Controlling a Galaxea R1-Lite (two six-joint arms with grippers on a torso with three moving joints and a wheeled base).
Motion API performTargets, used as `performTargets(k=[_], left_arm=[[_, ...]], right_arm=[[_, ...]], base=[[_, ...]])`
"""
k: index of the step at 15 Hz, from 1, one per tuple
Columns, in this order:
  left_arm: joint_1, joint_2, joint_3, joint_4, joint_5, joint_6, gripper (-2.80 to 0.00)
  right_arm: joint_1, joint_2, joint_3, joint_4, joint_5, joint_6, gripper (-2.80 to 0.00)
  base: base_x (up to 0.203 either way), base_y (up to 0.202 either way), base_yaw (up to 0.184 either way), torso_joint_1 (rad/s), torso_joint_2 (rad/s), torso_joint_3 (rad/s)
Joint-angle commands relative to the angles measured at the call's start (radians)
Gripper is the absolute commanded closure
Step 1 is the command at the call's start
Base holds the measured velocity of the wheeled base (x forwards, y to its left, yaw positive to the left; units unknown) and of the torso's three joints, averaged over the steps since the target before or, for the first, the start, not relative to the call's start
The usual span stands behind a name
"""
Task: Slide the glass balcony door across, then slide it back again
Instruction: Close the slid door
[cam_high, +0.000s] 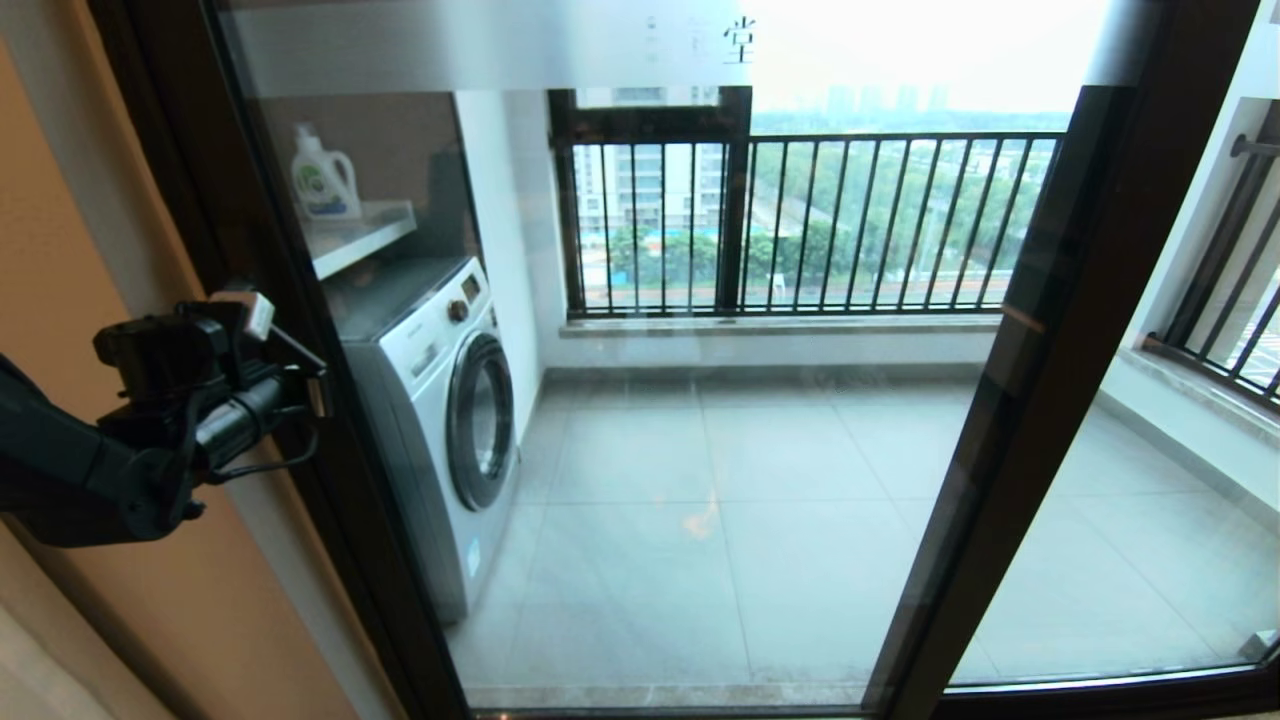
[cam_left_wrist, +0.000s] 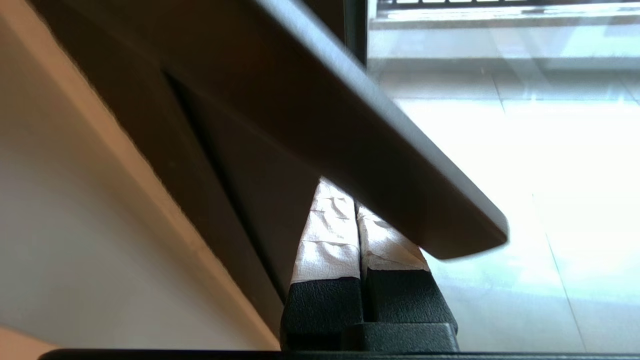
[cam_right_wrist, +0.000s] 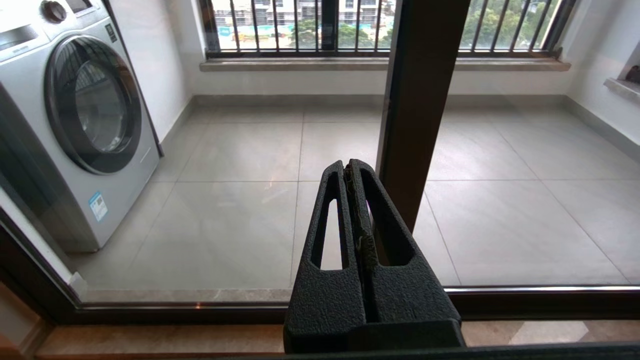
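Note:
The glass balcony door fills the head view, with its frosted top strip carrying a Chinese character. Its dark left stile stands beside the wall. My left gripper is pressed against that stile at mid height. In the left wrist view the left gripper is shut, its white-taped fingers together. Their tips are hidden behind the dark bar handle. My right gripper is shut on nothing, low in front of the glass, next to a dark upright stile. It is out of the head view.
Behind the glass stands a white washing machine with a detergent bottle on a shelf above it. Black railings close the balcony's far side. An orange wall lies left of the door. The bottom track runs along the floor.

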Motion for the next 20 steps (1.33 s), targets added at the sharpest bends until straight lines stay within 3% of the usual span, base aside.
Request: performTargets(k=[1,14,20], left_arm=[[-0.025,0.000,-0.026,-0.004,0.017,0.001,0.00],[-0.072,-0.089,-0.138,0.073,0.039,0.027,0.00],[-0.071,-0.132,-0.029,0.068,0.035,0.024,0.00]], right_arm=[[0.000,0.000,0.012,-0.002,0.001,-0.001,0.00],[0.000,0.000,0.012,0.000,0.001,-0.001,0.00],[0.000,0.000,0.012,-0.001,0.001,-0.001,0.00]], base=[[0.000,0.000,0.000,0.000,0.00,0.000],[0.000,0.000,0.000,0.000,0.00,0.000],[0.000,0.000,0.000,0.000,0.00,0.000]])
